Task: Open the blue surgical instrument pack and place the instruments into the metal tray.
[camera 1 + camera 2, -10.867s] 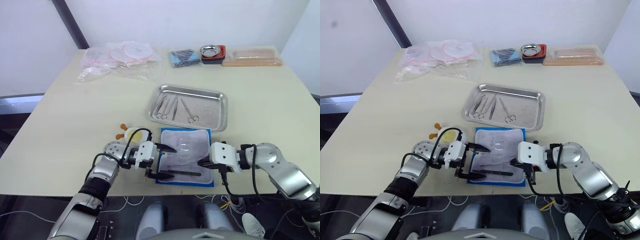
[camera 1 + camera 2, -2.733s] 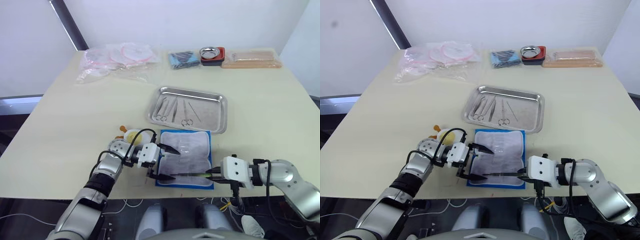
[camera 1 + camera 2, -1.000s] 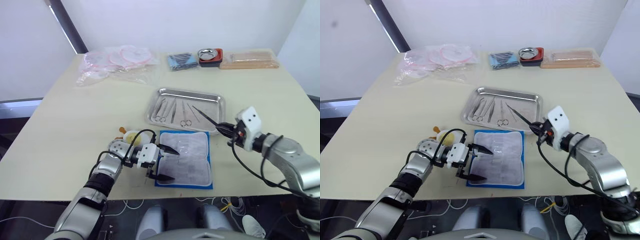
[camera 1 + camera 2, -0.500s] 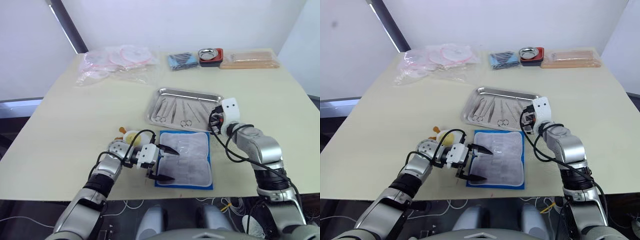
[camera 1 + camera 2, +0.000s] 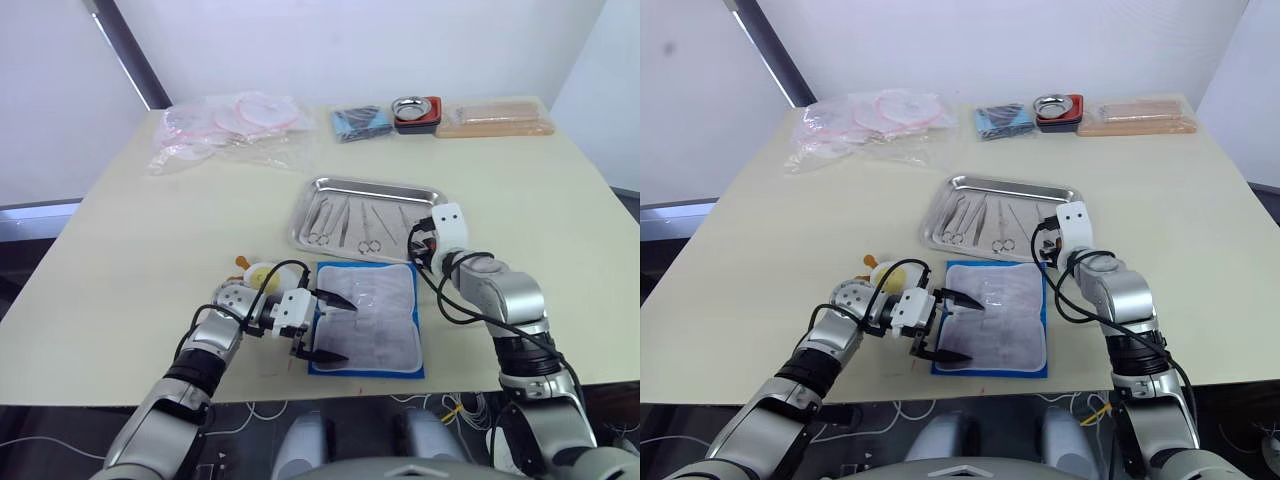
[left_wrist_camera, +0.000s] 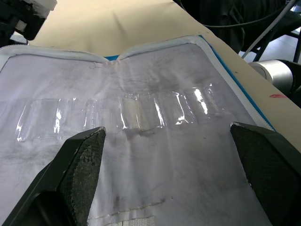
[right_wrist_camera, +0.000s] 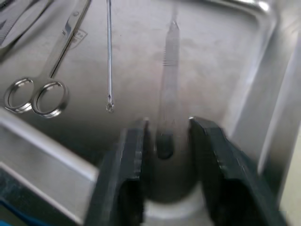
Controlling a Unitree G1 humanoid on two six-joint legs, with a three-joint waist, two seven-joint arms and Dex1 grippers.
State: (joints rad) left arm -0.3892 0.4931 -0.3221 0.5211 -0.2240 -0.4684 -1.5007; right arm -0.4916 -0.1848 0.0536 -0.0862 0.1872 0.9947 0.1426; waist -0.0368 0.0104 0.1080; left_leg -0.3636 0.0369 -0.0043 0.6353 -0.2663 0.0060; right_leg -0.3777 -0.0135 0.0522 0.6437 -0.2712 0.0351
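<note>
The blue surgical instrument pack (image 5: 372, 318) lies unfolded flat near the table's front edge, its pale lining (image 6: 141, 155) bare under clear plastic loops. My left gripper (image 5: 328, 326) rests open on the pack's left edge, nothing between its fingers. Behind the pack sits the metal tray (image 5: 432, 196) with several instruments (image 5: 345, 216), among them ring-handled scissors (image 7: 35, 94) and a thin probe (image 7: 109, 56). My right gripper (image 7: 164, 141) is down at the tray's near right corner, open, its fingers apart on either side of a slim straight tool (image 7: 169, 75) lying on the tray floor.
A small yellow object (image 5: 262, 272) sits just left of my left gripper. Along the far edge are clear plastic bags (image 5: 230, 125), a darker blue bundle (image 5: 360, 120), a small bowl in a red holder (image 5: 413, 108) and a tan box (image 5: 495, 115).
My right gripper carried the slim tool from the pack's front edge to the tray and lowered it; its fingers now stand apart around it. The left arm has stayed put.
</note>
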